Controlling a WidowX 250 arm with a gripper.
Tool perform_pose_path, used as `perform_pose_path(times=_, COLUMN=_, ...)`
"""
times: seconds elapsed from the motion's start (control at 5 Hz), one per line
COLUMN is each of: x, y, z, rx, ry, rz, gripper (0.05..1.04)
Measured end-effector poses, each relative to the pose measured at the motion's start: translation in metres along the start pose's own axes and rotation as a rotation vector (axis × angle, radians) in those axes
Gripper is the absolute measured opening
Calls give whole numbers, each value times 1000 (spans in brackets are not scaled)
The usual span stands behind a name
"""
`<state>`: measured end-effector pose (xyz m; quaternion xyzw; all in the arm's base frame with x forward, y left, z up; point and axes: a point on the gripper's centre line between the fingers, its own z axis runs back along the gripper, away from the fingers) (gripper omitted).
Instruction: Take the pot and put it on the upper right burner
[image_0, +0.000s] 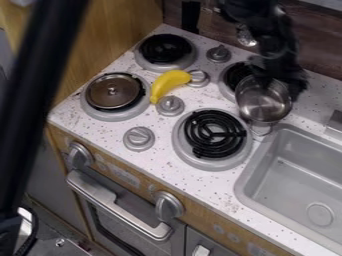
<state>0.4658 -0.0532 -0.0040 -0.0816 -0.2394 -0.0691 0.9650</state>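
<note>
Here, gripper at pot's rim; pot partly hides upper right burner.

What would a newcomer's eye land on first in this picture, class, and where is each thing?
Probably the bright yellow banana, lying among the knobs in the middle of the white stove top. Next, the shiny metal pot by the upper right burner, with the black robot arm coming down to it from the top edge. The round brown lid on the lower left burner also stands out.
</note>
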Motion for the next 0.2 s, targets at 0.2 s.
perform_pose_path(times=0.2, x=-29, y=27, z=43, rx=125, ry=82, rz=127, gripper=999)
